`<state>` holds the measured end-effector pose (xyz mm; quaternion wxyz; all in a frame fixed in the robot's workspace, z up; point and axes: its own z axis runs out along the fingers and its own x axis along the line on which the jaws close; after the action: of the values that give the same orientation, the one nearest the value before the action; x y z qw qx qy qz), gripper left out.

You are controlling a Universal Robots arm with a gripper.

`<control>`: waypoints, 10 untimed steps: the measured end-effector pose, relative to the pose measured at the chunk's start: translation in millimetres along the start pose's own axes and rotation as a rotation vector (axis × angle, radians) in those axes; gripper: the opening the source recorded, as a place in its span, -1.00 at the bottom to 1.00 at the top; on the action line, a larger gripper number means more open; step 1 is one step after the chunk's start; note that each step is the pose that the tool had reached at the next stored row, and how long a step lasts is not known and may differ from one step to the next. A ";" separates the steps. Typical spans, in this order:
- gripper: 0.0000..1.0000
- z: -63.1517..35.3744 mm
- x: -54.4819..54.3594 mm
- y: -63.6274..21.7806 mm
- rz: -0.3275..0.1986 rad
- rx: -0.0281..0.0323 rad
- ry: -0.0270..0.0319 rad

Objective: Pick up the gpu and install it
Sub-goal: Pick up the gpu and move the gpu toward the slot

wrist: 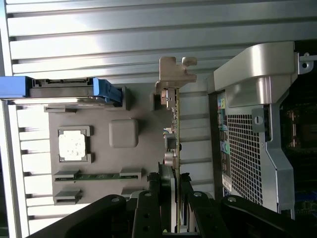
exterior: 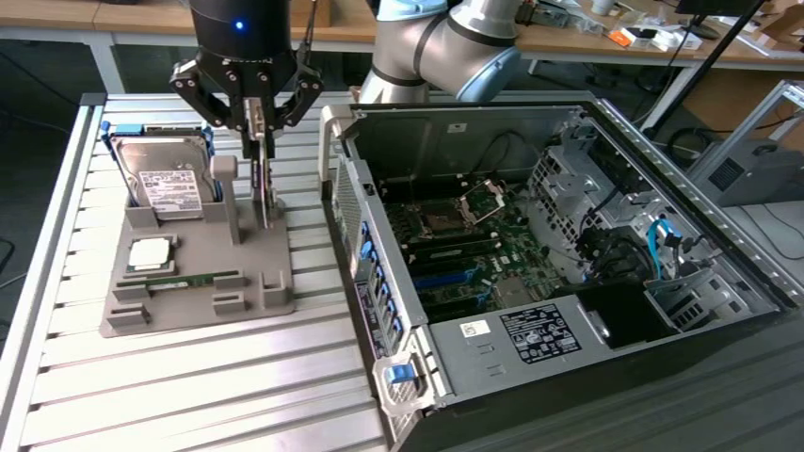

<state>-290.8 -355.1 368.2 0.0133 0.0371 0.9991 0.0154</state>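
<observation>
Ribbed silver aluminium slat tabletop point(exterior: 188, 395) in foreground, bright glare on slats. Light wooden desks point(exterior: 138, 14) on white metal legs point(exterior: 101, 61) behind. Dark grey floor point(exterior: 25, 141) beneath. Aluminium profile frame point(exterior: 754, 127) at exterior view's right. Small clutter point(exterior: 653, 38) on far desk.

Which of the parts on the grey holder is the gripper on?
The gpu, the green card standing on edge at the holder's side toward the computer case; the gripper is closed on it. Hard drive, processor and RAM stick sit apart.
</observation>
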 end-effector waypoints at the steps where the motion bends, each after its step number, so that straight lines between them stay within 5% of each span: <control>1: -0.47 -0.2 0.0 0.0 0.000 0.0000 -0.0001; 10: -0.47 -6.1 -0.2 0.2 0.000 -0.0008 0.0000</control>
<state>-290.8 -355.1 374.3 0.0133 0.0371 0.9991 0.0158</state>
